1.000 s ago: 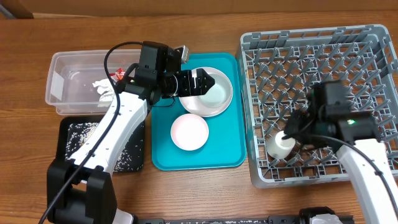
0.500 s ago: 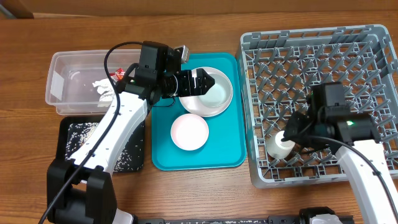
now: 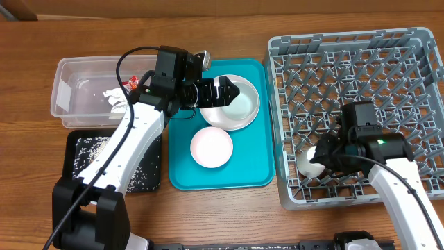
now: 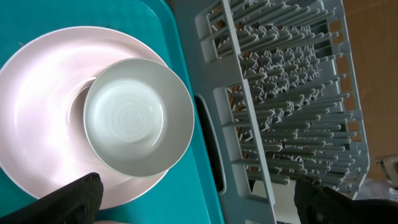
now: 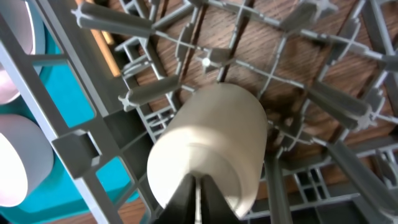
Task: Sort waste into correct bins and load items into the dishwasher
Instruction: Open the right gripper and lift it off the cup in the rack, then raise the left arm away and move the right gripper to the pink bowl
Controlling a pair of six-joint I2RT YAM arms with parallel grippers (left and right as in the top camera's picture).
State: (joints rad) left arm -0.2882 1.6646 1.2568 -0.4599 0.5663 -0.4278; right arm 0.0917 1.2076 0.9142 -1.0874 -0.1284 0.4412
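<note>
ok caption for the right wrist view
right claw shut by a pale cup resting among the grey rack pegs

No legible text, brand, number or sign in any view. Clear tub point(image 3: 69, 114), upper left of overhead view: whitish patch point(image 3: 61, 91) on its wall, unreadable. Red-and-white wrapper point(image 3: 129, 84) inside: print too small.

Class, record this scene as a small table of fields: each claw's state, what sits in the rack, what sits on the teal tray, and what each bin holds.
Left claw: open, above the plate
Right claw: shut, tips at the white cup; grip unconfirmed
Rack: white cup, tilted among the pegs
Teal tray: plate with grey-green bowl on it; pale bowl beside
Clear tub: napkin, red wrapper
Black tray: rice
</note>
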